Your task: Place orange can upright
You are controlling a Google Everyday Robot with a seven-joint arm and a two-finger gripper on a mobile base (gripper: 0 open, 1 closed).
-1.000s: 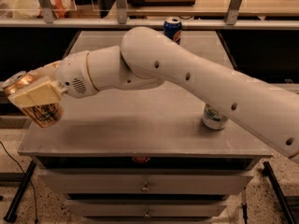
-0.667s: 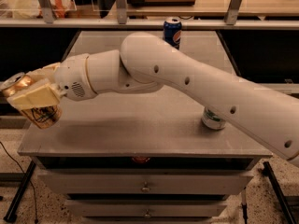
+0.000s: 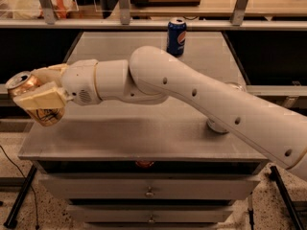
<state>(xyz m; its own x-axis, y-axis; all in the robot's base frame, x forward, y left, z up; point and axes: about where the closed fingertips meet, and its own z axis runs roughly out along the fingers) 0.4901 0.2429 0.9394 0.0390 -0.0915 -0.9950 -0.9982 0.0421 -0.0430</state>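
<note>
Two cans can be made out clearly, plus a sliver of a third. The orange can (image 3: 48, 117) is clamped between the cream fingers (image 3: 41, 98) of the gripper (image 3: 26, 87), which is hung out past the left edge of the grey table (image 3: 144, 133), a little above tabletop height. The can is held tilted, with its silver top pointed up and to the left, and it's not touching the table. A blue Pepsi can (image 3: 176, 36) is stood upright near the far edge. The third can (image 3: 217, 127) is on the right side of the table, mostly hidden behind the white arm (image 3: 216, 99). Drawers (image 3: 149, 188) are seen under the top.
</note>
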